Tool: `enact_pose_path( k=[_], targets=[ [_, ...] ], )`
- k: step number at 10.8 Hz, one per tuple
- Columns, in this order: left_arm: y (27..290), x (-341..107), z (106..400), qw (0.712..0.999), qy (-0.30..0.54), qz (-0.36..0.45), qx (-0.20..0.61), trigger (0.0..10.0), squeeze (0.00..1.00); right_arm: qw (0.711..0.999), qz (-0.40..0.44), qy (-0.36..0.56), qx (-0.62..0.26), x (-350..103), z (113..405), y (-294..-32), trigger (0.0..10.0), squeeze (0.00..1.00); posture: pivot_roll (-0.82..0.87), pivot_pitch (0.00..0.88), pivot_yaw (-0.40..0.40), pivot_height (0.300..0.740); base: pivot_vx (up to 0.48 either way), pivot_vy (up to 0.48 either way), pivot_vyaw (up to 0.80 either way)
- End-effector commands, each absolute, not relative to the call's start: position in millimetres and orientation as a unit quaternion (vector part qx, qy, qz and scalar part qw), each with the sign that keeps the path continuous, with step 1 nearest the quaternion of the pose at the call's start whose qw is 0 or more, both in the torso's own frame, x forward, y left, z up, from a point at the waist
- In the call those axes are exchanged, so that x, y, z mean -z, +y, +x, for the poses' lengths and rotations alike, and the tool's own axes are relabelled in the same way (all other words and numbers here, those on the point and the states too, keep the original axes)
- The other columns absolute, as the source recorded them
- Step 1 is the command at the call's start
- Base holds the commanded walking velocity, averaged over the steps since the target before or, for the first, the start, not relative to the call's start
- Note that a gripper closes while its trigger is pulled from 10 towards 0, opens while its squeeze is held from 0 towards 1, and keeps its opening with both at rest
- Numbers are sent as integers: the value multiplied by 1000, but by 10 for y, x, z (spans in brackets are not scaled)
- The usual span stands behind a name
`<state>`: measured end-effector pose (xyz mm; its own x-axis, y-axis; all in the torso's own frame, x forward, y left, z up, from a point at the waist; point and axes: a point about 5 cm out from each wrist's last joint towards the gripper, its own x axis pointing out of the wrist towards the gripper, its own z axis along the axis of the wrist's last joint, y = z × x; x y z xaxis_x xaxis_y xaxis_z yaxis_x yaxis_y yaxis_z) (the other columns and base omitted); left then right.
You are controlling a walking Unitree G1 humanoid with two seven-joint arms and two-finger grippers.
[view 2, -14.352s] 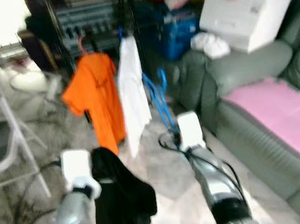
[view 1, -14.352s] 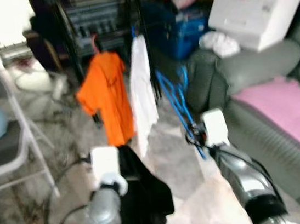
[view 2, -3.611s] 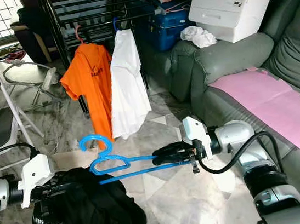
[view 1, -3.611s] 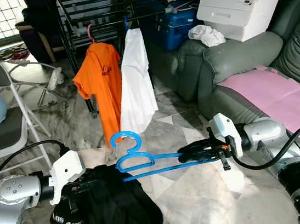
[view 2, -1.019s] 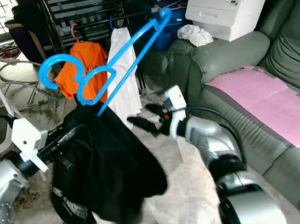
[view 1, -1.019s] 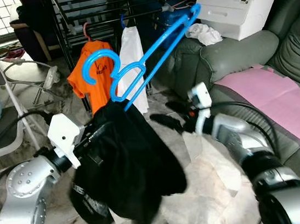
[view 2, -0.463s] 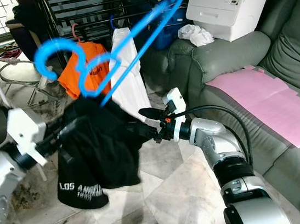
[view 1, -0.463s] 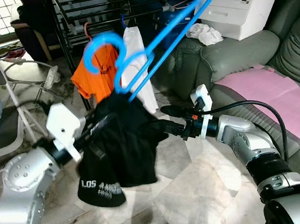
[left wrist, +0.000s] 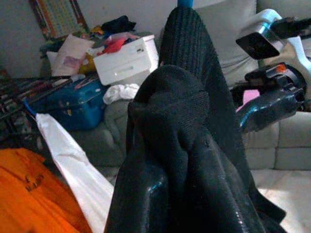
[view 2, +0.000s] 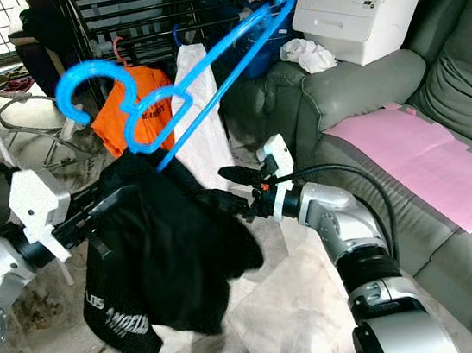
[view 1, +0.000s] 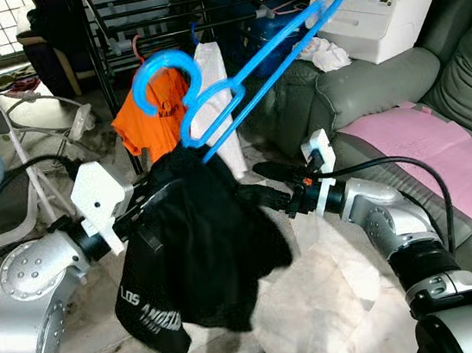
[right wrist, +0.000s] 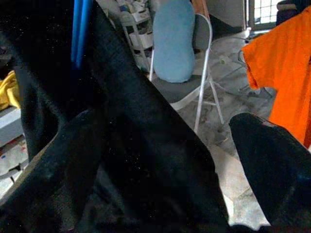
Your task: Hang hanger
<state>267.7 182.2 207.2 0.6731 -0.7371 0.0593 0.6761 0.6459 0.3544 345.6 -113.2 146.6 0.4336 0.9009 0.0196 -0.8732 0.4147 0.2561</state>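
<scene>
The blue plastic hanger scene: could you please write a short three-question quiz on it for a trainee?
1. True or false: the blue plastic hanger lies flat on the floor.
2. Which garment hangs on the black metal rack beside the white shirt? A) orange shirt B) green jacket C) striped towel
3. Fill in: beside the black garment, the right tool has its fingers ___.

Key: 1 false (it is raised and tilted); 2 A; 3 open.

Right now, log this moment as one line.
left end effector: holding black garment with blue hanger | right end effector: open, at garment | rack: behind, hanger not hung
</scene>
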Motion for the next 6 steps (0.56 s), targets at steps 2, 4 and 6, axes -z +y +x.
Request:
enact_pose_path(
  k=[2,4,6],
  targets=[
    [1772,-2226,2648,894,-132,157,399,0,0,841,105,71,-526,-1430,3456,-1165,10000,0,69,0,-47,740,0,0,0],
    [1734,-2341,2621,888,-162,152,403,0,0,846,105,88,-516,-1332,3449,-1153,10000,0,74,0,-51,740,0,0,0],
    [1664,-2551,2533,876,-187,118,428,0,0,855,97,107,-499,-1198,3434,-1152,10000,0,86,0,-58,740,0,0,0]
  ],
)
